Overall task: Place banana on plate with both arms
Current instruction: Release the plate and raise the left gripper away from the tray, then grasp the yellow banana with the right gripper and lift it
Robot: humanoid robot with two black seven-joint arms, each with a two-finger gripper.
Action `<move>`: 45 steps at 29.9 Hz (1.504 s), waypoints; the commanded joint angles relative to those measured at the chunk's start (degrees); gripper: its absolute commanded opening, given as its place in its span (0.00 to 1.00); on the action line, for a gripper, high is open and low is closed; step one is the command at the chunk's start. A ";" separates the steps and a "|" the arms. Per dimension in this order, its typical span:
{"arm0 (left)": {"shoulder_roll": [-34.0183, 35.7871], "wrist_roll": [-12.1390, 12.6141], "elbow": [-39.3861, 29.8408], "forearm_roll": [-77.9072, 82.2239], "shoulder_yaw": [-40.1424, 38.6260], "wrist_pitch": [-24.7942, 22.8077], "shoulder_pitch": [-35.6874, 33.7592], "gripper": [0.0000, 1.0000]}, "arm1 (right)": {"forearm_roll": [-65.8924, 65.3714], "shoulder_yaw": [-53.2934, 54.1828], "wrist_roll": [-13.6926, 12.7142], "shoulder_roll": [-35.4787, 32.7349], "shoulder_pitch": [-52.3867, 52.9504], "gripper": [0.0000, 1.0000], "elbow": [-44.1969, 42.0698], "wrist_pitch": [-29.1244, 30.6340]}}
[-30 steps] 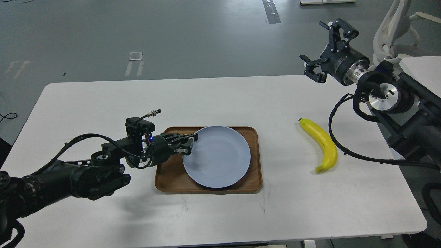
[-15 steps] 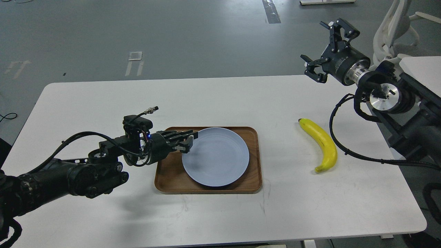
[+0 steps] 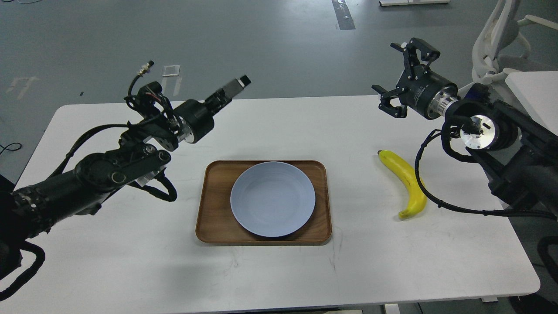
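Note:
The yellow banana (image 3: 405, 181) lies on the white table, right of the tray and apart from it. The pale blue-grey plate (image 3: 272, 198) sits flat in the brown wooden tray (image 3: 212, 218) at the table's middle and is empty. My left gripper (image 3: 237, 85) is raised over the table's back edge, up and left of the plate, and holds nothing; its fingers look like one narrow bar. My right gripper (image 3: 390, 74) is open with claws spread, in the air above and behind the banana's dark tip.
A black cable (image 3: 429, 192) from my right arm loops over the table just right of the banana. A white chair (image 3: 497, 39) and a second white tabletop (image 3: 536, 87) stand at the far right. The table's near edge runs along the bottom.
My left gripper has left the plate's left rim and risen up and back, well above the table. The plate has settled flat in the tray. My right gripper has shifted slightly left and down.

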 commanded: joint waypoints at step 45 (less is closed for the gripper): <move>3.17 5.16 6.68 -25.53 -21.56 -28.67 9.82 0.98 | -77.32 -43.49 11.55 -10.54 3.83 0.07 6.24 -8.62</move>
